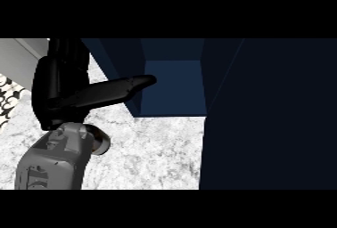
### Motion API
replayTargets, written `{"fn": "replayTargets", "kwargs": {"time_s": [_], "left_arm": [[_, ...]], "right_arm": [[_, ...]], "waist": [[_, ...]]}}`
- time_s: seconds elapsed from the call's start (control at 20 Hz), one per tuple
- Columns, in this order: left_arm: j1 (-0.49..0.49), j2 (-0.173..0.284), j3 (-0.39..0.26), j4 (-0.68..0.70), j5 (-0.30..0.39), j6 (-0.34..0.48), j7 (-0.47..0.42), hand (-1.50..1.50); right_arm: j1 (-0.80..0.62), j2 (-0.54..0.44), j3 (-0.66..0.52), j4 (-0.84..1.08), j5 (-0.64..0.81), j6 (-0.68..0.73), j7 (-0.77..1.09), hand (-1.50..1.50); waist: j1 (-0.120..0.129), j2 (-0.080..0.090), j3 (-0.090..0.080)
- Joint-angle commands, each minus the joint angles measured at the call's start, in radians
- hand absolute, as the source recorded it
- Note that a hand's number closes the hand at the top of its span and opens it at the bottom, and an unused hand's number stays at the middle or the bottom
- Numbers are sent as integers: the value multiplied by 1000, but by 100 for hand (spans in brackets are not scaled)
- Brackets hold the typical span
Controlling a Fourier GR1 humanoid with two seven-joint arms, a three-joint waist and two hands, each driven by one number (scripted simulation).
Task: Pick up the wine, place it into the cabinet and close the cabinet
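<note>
A rounded thing, likely the wine bottle, shows partly behind my left wrist in the head view. My left hand [60, 91] stands at the left over the counter, fingers straight up and thumb stretched right toward the cabinet, holding nothing that I can see. The dark blue cabinet [174, 87] is open in the upper middle, and its shaded inside looks bare. Its thumb tip reaches the cabinet's left front edge. A large dark panel [270, 111], seemingly the cabinet's door, fills the right side. My right hand is out of sight.
The marbled grey counter [154, 151] spreads below the cabinet, between my left forearm [56, 162] and the dark panel. A patterned black-and-white wall [9, 100] shows at the far left edge.
</note>
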Motion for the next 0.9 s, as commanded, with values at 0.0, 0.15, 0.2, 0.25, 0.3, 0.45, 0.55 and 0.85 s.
{"fn": "replayTargets", "kwargs": {"time_s": [0.0,0.15,0.2,0.25,0.3,0.45,0.55,0.85], "left_arm": [[-120,-2,3,29,-66,42,128,-150],[-110,-2,-70,-1,-118,84,164,-150],[-164,-2,-62,-5,-145,98,224,-150],[-181,-2,-60,34,-132,104,191,-150],[-167,-2,-96,70,-136,157,161,-150],[-177,-2,-80,-2,-184,134,268,-150],[-139,-2,-97,-2,-218,147,275,-150],[-195,-2,-128,-32,-330,193,383,-150]], "right_arm": [[43,-17,-10,-188,-46,-18,102,-150],[33,11,50,-216,-2,-49,130,-150],[-14,-20,-18,-183,-60,-35,156,-150],[44,-16,24,-230,-39,-28,141,-150],[10,-7,31,-212,-17,-52,169,-150],[66,-22,14,-255,-44,-40,153,-150],[111,-17,65,-295,-14,-40,147,-150],[14,-22,41,-297,-9,-94,239,-150]], "waist": [[1,1,0],[1,0,0],[5,1,0],[-7,0,0],[-5,2,0],[-3,-2,0],[-8,-3,0],[-1,-2,0]]}}
